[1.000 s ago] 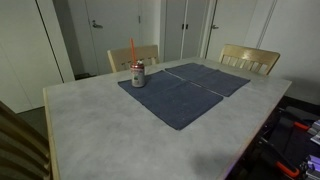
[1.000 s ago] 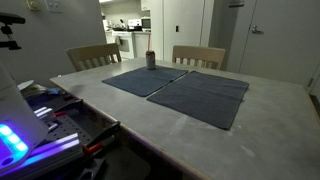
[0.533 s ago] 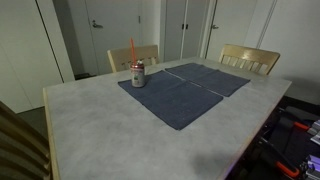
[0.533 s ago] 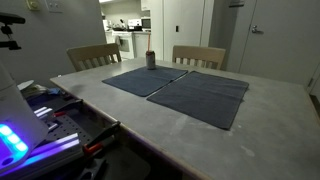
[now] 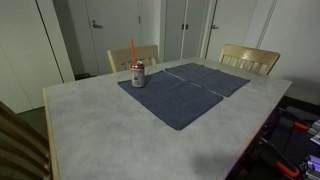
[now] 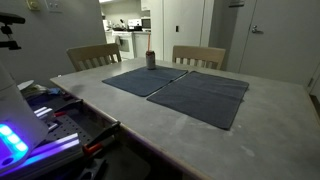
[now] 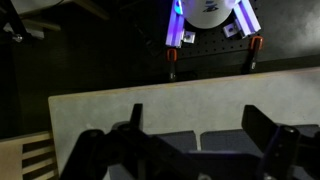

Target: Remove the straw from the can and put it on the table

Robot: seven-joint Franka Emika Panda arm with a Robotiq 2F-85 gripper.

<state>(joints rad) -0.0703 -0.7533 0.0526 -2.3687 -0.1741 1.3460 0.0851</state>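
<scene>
The straw [image 5: 132,50] is seen standing in the can [image 5: 138,74], its orange-red length rising above the rim and leaning slightly to one side. The can is set upright on the corner of a dark blue placemat [image 5: 172,98], near the far edge of the table [image 5: 90,125]. A second placemat [image 5: 212,78] is laid just beside the first, their long edges almost touching. In an exterior view the can [image 6: 151,60] is shown small at the far end of the mats, and the straw can be made out there. Two pale wooden chairs [image 5: 250,58] are drawn up at the table's far side, with white doors [image 5: 105,25] behind them. In the wrist view the gripper [image 7: 193,112] is seen above the near edge of the table [image 7: 150,102], well apart from the can. Its dark fingers [image 7: 136,118] are spread wide, with nothing held between them. The arm's white base is partly shown in the second exterior view.
</scene>
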